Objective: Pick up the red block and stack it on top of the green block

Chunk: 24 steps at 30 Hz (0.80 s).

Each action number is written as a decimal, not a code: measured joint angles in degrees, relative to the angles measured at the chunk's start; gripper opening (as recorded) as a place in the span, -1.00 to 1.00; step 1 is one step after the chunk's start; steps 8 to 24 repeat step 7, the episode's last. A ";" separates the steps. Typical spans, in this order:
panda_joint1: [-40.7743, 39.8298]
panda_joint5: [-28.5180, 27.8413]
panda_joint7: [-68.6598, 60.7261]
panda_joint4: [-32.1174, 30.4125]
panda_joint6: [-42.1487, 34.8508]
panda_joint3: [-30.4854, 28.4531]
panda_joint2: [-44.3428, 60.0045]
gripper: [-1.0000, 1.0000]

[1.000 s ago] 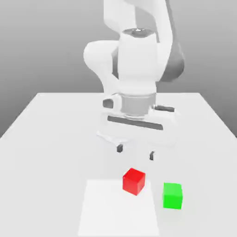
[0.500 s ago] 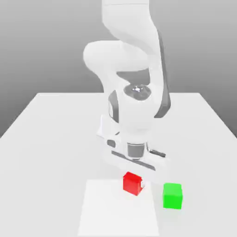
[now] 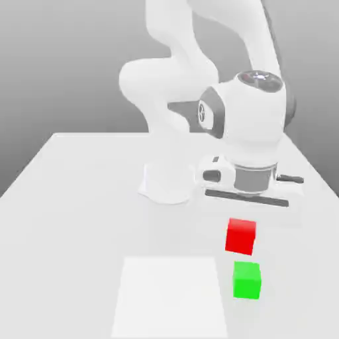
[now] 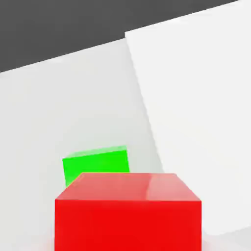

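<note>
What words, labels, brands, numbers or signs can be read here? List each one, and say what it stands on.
None that can be read: the red block, the green block and the white sheet show no lettering. The arm's round joint cap bears a small dark mark, too small to read.

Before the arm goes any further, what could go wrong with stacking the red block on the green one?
The red block hangs under the tool but looks slightly turned against the green block, so it might land crooked. In the hand view it also hides part of the green block, which could make lining up harder. If lowered off-center, it may tip off or nudge the green block.
</note>
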 joint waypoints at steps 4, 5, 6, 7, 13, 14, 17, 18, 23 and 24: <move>0.34 -3.86 2.58 0.68 6.85 -1.76 7.67 1.00; 0.34 -3.86 2.58 0.68 6.85 -1.76 7.67 1.00; 0.34 -3.86 2.58 0.68 6.85 -1.76 7.67 1.00; 0.34 -3.86 2.58 0.68 6.85 -1.76 7.67 1.00; 0.34 -3.86 2.58 0.68 6.85 -1.76 7.67 1.00; 0.34 -3.86 2.58 0.68 6.85 -1.76 7.67 1.00; 0.34 -3.86 2.58 0.68 6.85 -1.76 7.67 1.00; 0.34 -3.86 2.58 0.68 6.85 -1.76 7.67 1.00; 0.34 -3.86 2.58 0.68 6.85 -1.76 7.67 1.00; 0.34 -3.86 2.58 0.68 6.85 -1.76 7.67 1.00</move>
